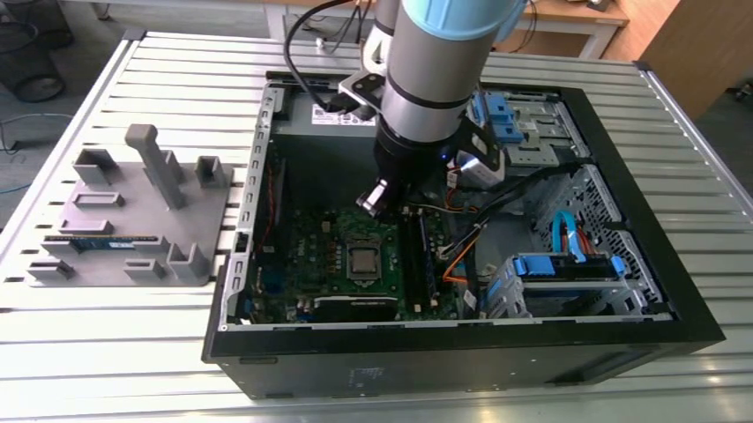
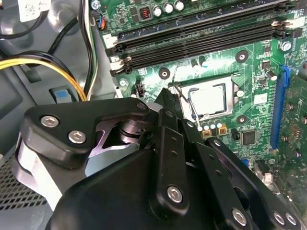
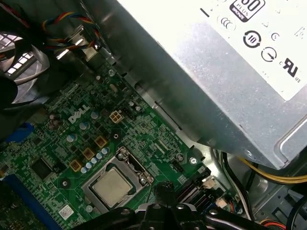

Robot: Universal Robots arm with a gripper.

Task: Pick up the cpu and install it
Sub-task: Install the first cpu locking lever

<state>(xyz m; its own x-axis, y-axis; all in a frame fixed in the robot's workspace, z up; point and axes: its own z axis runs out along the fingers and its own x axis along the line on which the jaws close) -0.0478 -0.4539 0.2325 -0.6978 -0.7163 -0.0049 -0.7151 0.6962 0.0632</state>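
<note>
From where I stand, the arm reaches down into the open computer case [image 1: 659, 304], with its gripper [image 1: 379, 199] hanging just above the green motherboard [image 1: 317, 256] and holding nothing. In the second wrist view the black fingers [image 2: 169, 103] come together at a narrow tip with no gap between them, poised a little above the board beside the socket. The cpu [image 1: 362, 260] already lies flat in the silver socket frame [image 3: 139, 168] at the middle of the board, its pale metal top facing up in both wrist views, apart from the fingertips.
</note>
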